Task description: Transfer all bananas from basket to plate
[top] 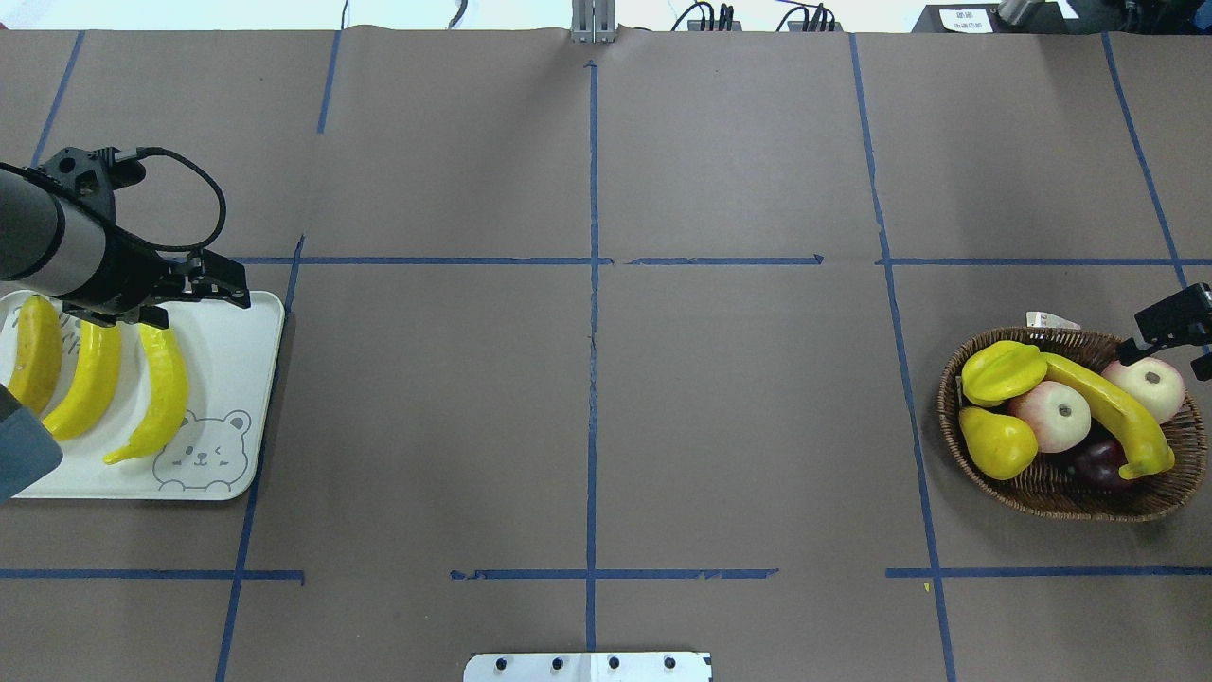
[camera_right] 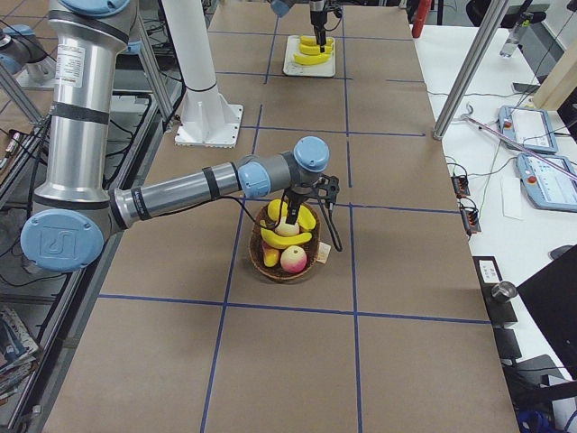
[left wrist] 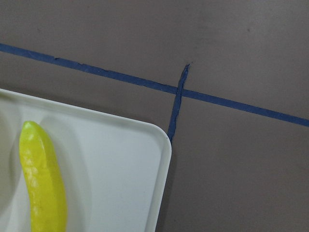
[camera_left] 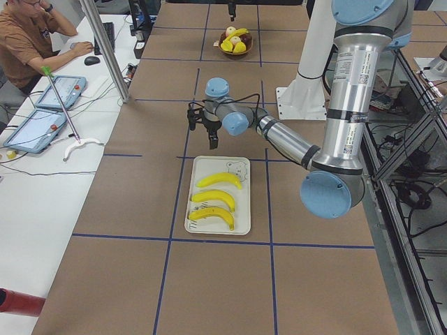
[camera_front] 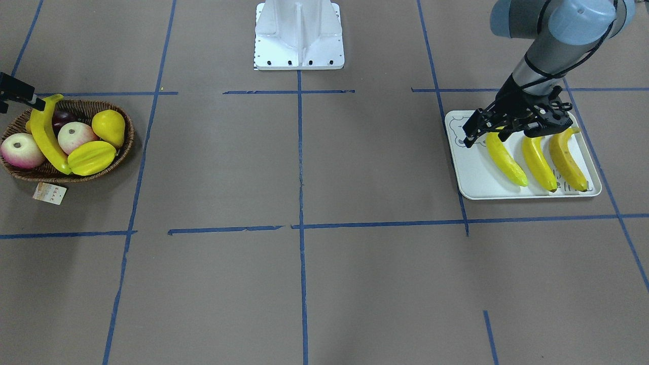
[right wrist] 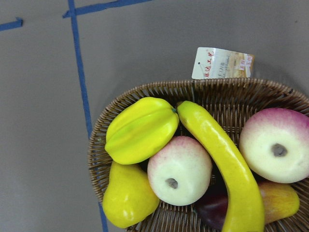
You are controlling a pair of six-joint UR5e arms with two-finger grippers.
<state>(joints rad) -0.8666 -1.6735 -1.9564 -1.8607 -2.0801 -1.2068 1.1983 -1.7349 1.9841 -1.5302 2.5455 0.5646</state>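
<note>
Three bananas point(top: 87, 374) lie side by side on the plate point(top: 227, 379) at the overhead view's left, below my left gripper point(camera_front: 501, 136), which hangs spread wide and empty. The fourth banana point(top: 1103, 403) lies across the other fruit point(top: 1049, 417) in the basket point(top: 1060, 497) at the right. I judge the last pick is in hand: my right gripper point(top: 1169, 322) hovers at the basket's upper-right edge, its jaws wide open, and must close on that banana alone.
</note>
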